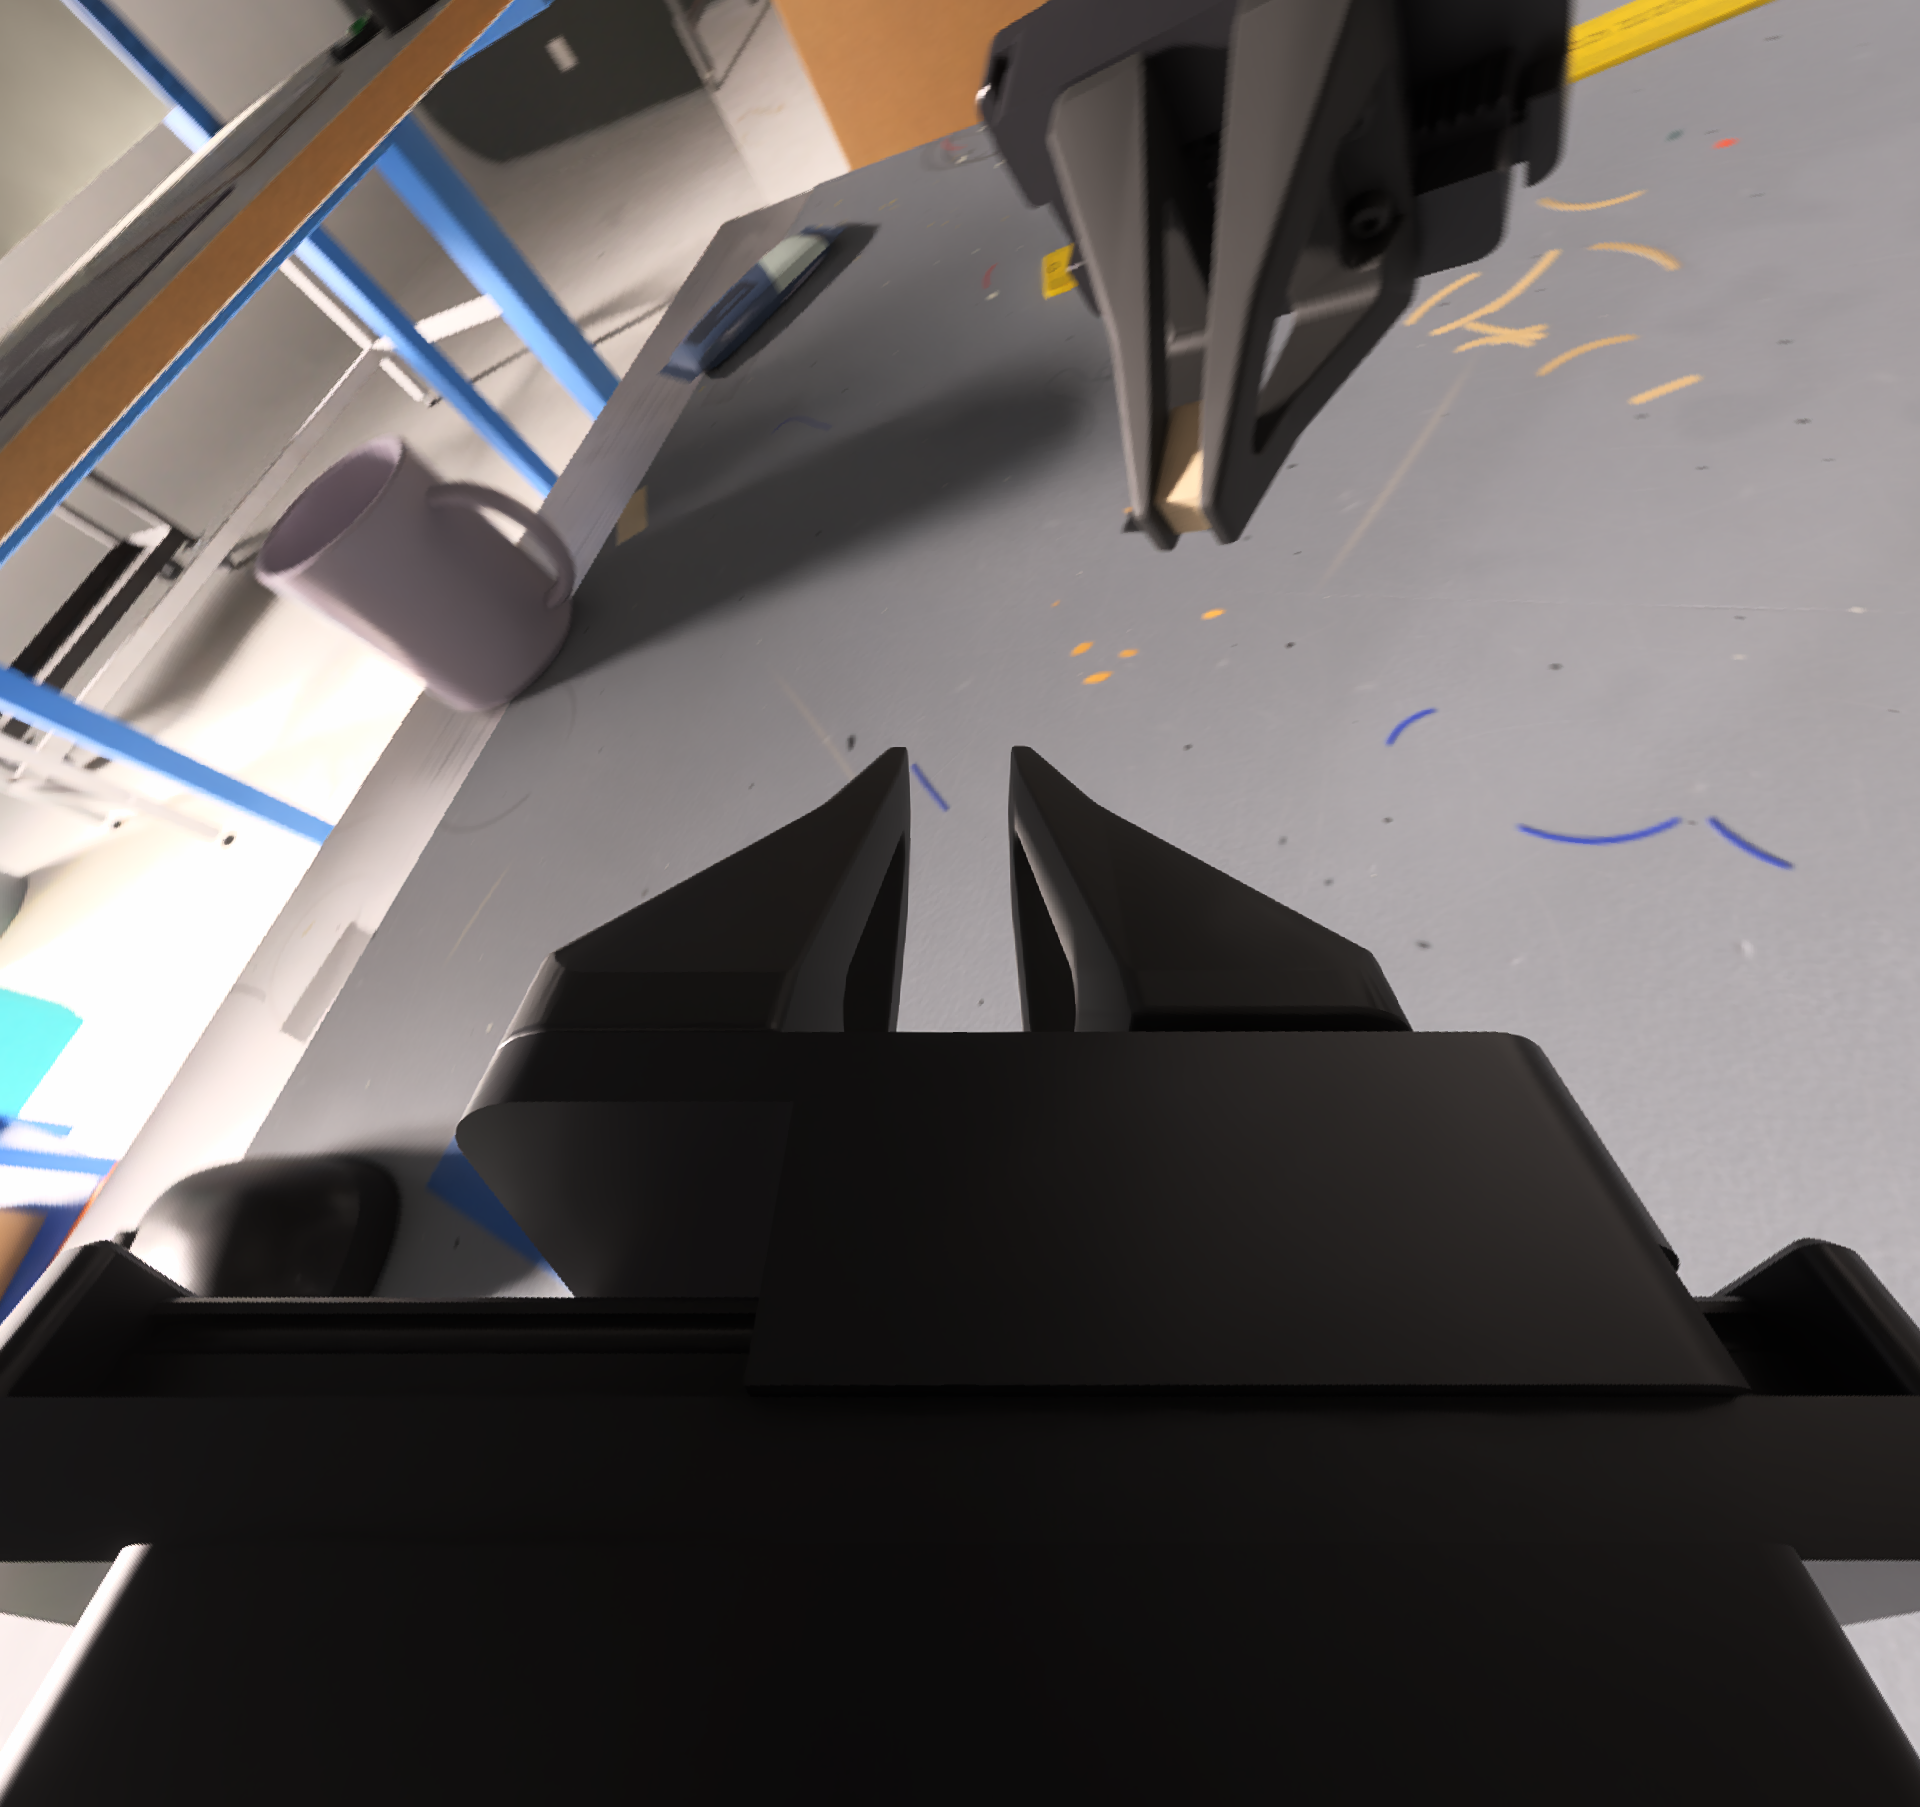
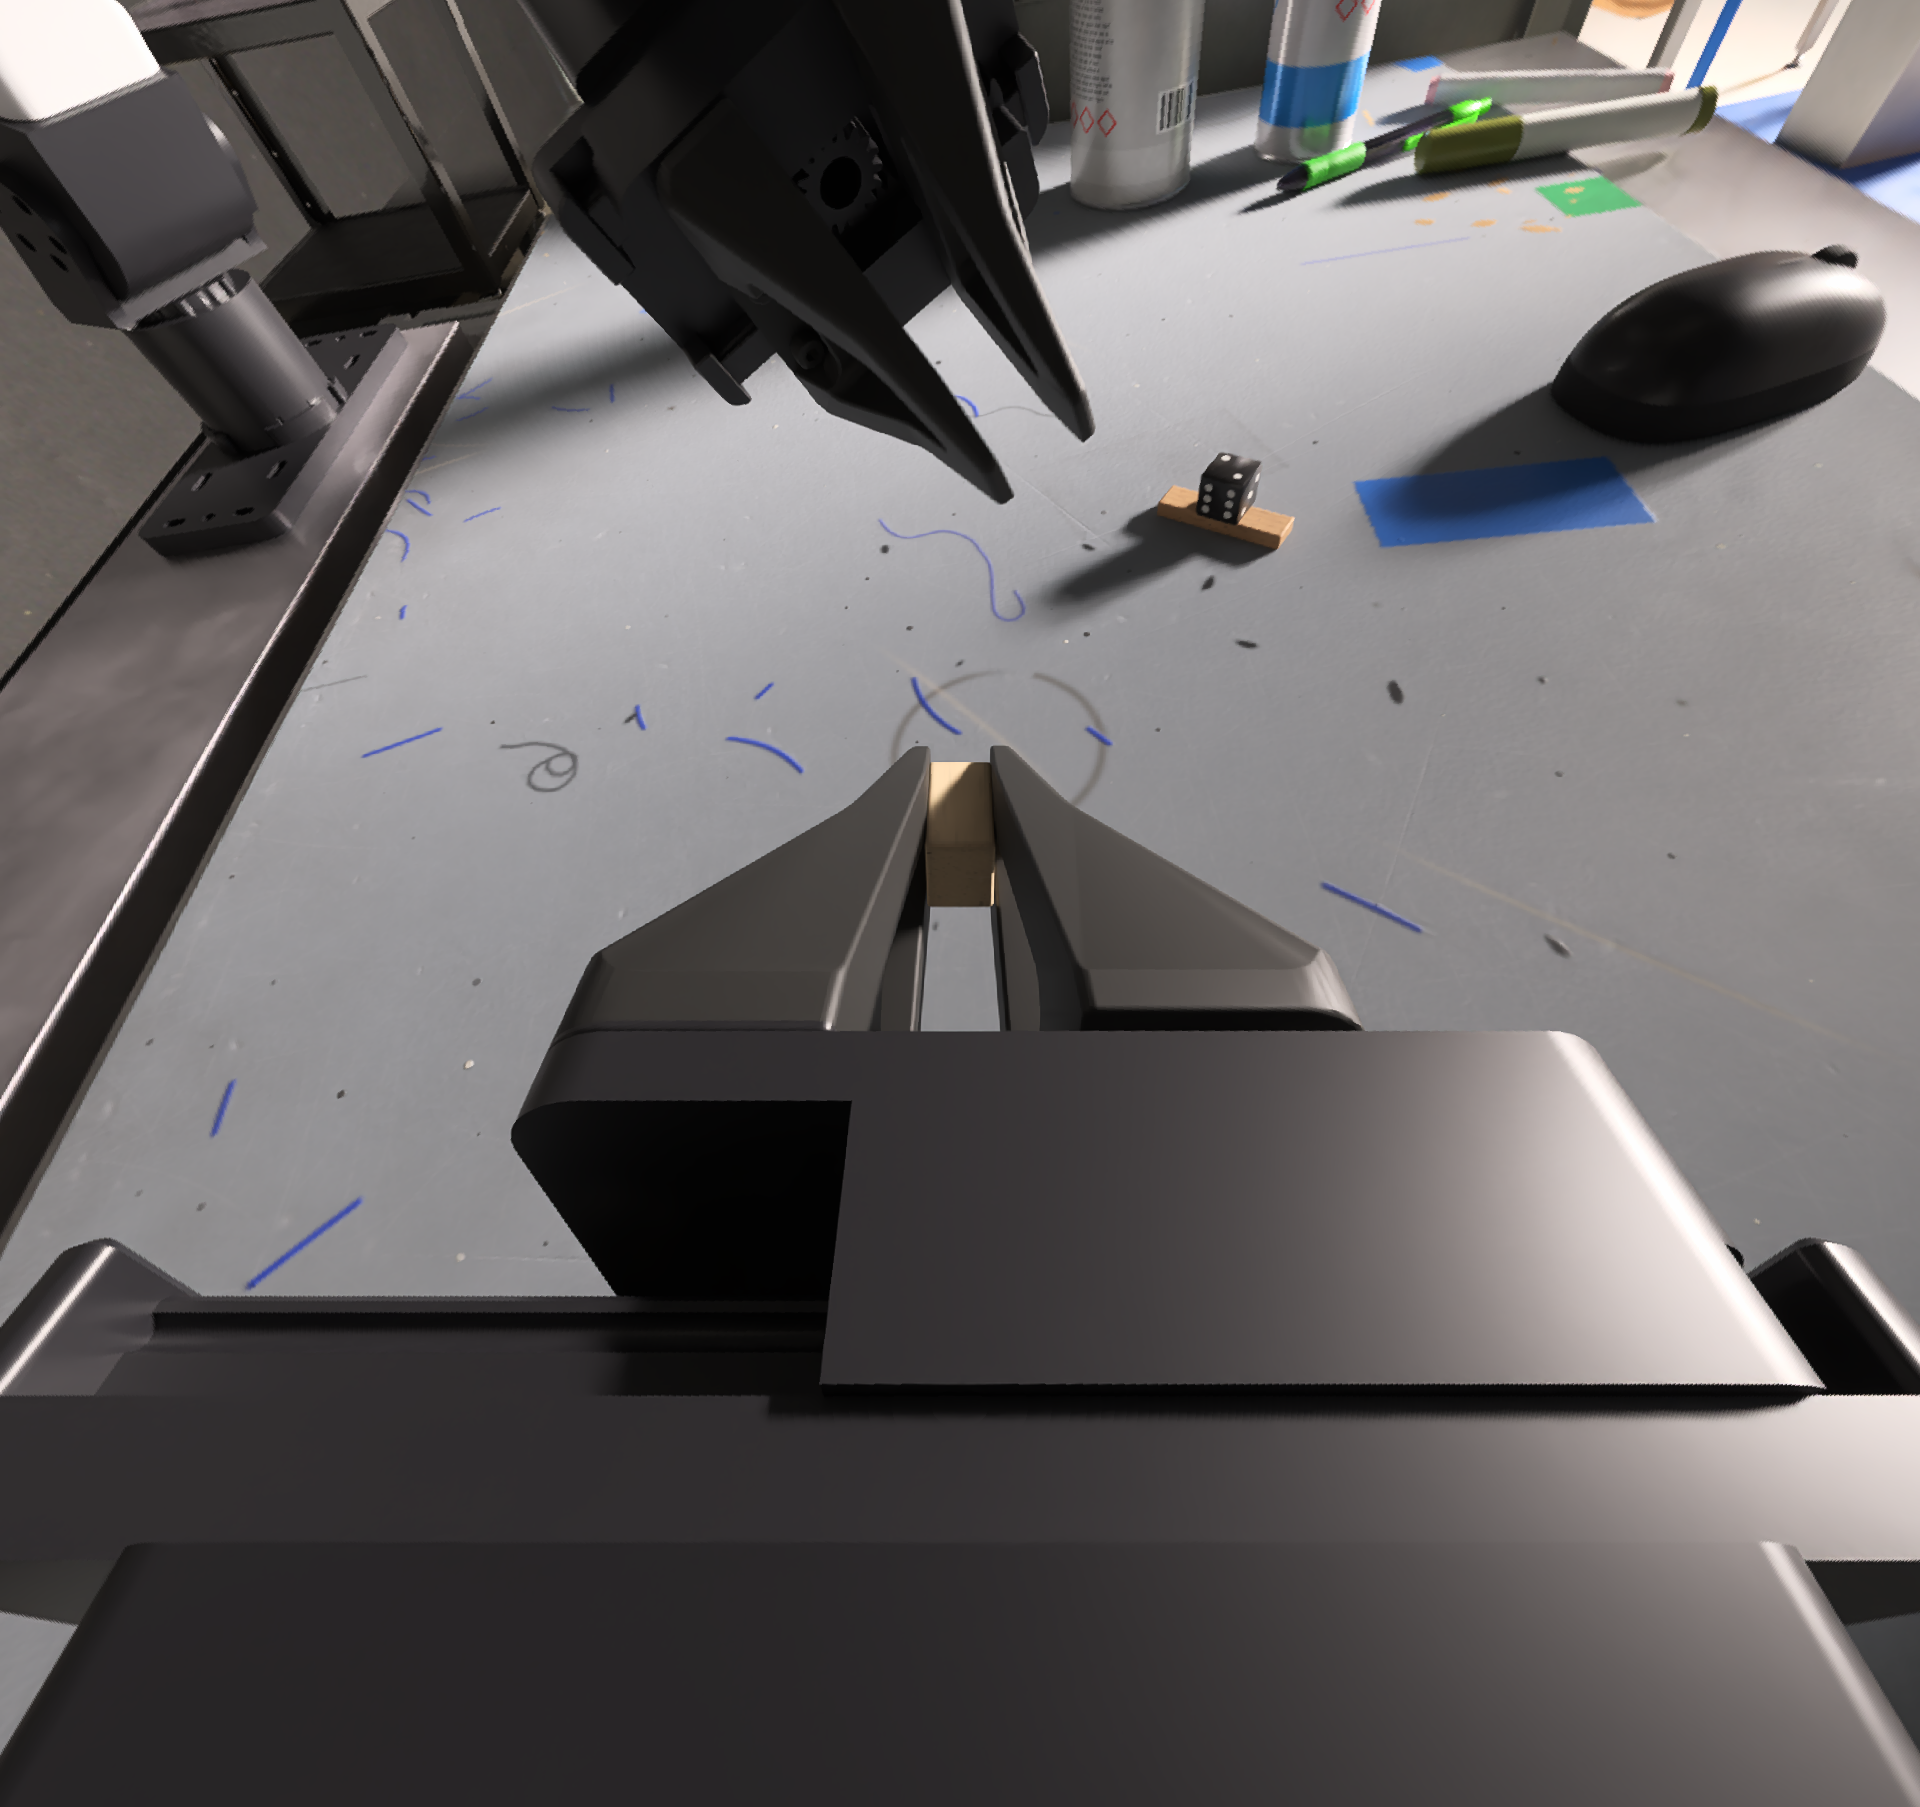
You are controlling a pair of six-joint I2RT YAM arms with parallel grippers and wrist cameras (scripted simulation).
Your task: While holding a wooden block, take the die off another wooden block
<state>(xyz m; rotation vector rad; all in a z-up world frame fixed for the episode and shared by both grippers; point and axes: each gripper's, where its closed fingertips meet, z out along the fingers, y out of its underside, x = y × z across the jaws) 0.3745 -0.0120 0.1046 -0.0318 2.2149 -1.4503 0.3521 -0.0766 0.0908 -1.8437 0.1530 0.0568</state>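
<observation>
In the right wrist view, my right gripper (image 2: 961,755) is shut on a small wooden block (image 2: 958,827) and holds it above the grey table (image 2: 623,926). Farther off, a black die (image 2: 1229,488) with white pips stands on a second flat wooden block (image 2: 1262,529) lying on the table. My left gripper (image 2: 1044,464) hangs above the table to the left of the die, with its jaws a little apart and empty. In the left wrist view, my left gripper (image 1: 961,760) has only bare table between its fingers. The right gripper (image 1: 1195,533) shows there, clamping its block (image 1: 1184,490).
A black computer mouse (image 2: 1725,344) lies right of the die, near a blue tape patch (image 2: 1501,500). Two spray cans (image 2: 1127,43) and markers (image 2: 1558,121) stand at the back. A lilac mug (image 1: 416,573) sits at the table's edge near a blue device (image 1: 769,292).
</observation>
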